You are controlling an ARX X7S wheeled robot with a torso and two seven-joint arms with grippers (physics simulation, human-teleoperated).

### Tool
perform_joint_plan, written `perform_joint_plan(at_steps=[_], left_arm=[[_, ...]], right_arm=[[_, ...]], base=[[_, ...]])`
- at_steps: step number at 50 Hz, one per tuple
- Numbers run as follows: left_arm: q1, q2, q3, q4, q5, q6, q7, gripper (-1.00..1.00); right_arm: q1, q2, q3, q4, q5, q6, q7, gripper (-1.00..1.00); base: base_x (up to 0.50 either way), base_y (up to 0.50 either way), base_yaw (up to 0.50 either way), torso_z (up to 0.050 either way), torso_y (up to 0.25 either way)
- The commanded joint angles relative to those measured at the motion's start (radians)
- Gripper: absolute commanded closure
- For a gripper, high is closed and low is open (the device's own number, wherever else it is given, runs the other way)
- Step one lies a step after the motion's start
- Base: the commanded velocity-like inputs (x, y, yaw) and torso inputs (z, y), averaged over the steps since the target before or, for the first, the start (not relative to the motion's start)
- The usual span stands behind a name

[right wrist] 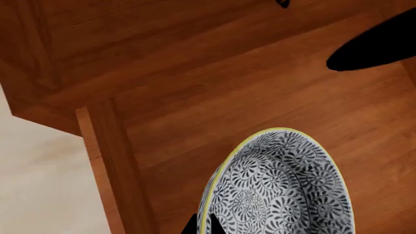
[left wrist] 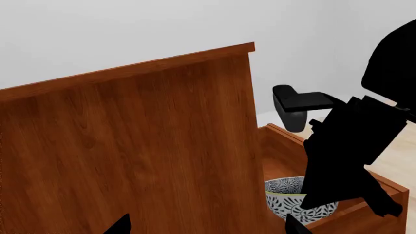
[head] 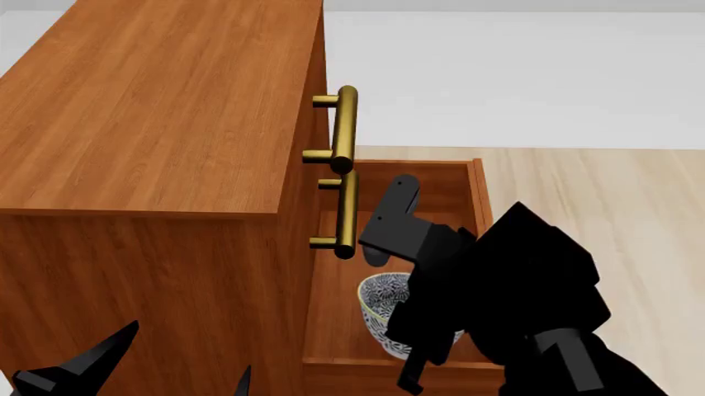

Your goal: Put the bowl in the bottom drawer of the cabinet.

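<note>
- The cabinet (head: 154,124) stands at the left of the head view, a boxy reddish-brown wood-grain piece with a flat top and a plain side panel facing the robot.
- The bottom drawer (head: 476,194) is pulled out from the cabinet's front; its open box shows a wooden floor and low walls.
- Two brass bar handles show on the cabinet's front above the open drawer: the upper handle (head: 343,128) and the middle handle (head: 347,214), both on closed drawers.
- The bowl (head: 380,305) is inside the bottom drawer, near the drawer's end closest to the robot; it is white with a dense dark speckled swirl pattern and a thin yellow rim.
- In the right wrist view the bowl (right wrist: 279,190) is over the drawer's floor, beside one drawer wall (right wrist: 110,161).
- The right hand (head: 424,351) reaches down into the drawer at the bowl; its dark body hides most of the bowl in the head view.
- In the right wrist view a dark fingertip (right wrist: 198,225) shows at the bowl's rim, touching it; the hand appears clamped on the rim.
- The left hand (head: 132,363) shows only as dark finger points low beside the cabinet's side panel, spread apart and holding nothing.
- A pale wooden floor (head: 595,190) lies beyond the drawer.
</note>
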Motion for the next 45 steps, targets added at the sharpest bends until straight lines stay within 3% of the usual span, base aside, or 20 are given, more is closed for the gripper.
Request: perform_joint_plan(at_steps=[1, 45], left_arm=[[0.001, -0.002, 0.0, -0.004, 0.0, 0.007, 0.0, -1.0], [-0.007, -0.005, 0.012, 0.007, -0.004, -0.009, -0.009, -1.0]], right_arm=[[0.001, -0.003, 0.007, -0.001, 0.0, -0.009, 0.0, 1.0], [0.019, -0.019, -0.017, 0.0, -0.001, 0.019, 0.021, 1.0]], base=[[0.0, 0.0, 0.0, 0.0, 0.0], [0.0, 0.0, 0.0, 0.0, 0.0]])
